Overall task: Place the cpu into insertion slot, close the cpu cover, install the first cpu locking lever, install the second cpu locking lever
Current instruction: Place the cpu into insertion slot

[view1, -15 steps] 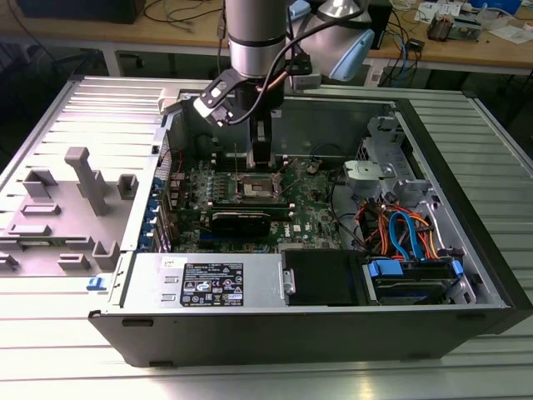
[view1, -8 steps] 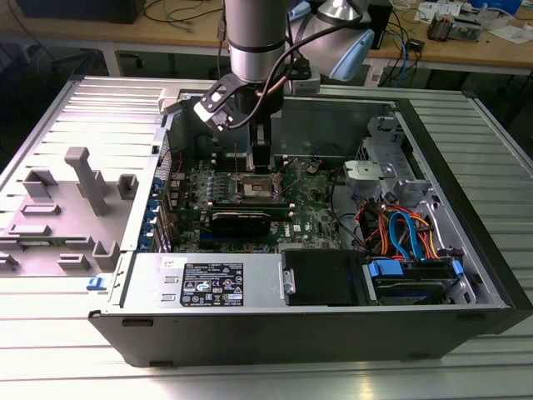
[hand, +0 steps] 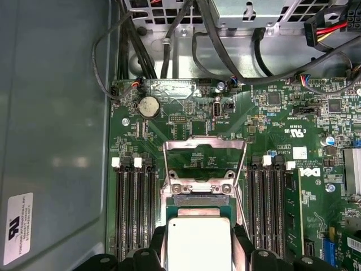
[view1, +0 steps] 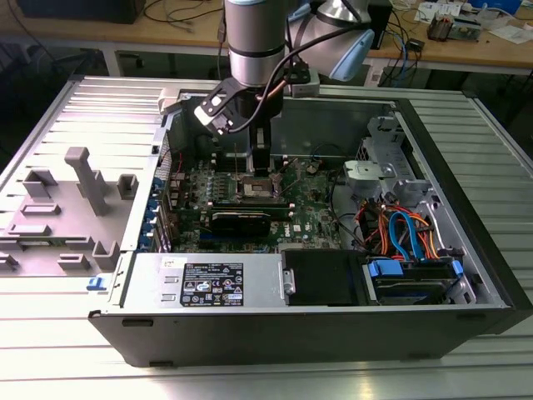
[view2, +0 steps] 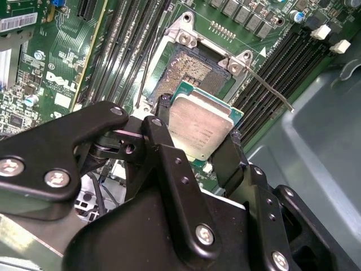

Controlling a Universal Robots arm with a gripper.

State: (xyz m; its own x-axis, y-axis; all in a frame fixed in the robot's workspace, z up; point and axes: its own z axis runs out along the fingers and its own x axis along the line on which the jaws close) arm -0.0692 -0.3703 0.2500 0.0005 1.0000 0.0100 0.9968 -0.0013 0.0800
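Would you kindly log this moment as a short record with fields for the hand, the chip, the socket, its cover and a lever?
hand: shut on the square silver-topped cpu chip
chip position: over one edge of the slot, not seated
square silver-rimmed insertion slot: open, dark centre exposed
thin silver metal cpu cover frame: standing open
thin metal locking lever: unlatched, sticking out from the slot's corner

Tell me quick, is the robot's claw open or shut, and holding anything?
Claw: shut on the cpu, just by the insertion slot.
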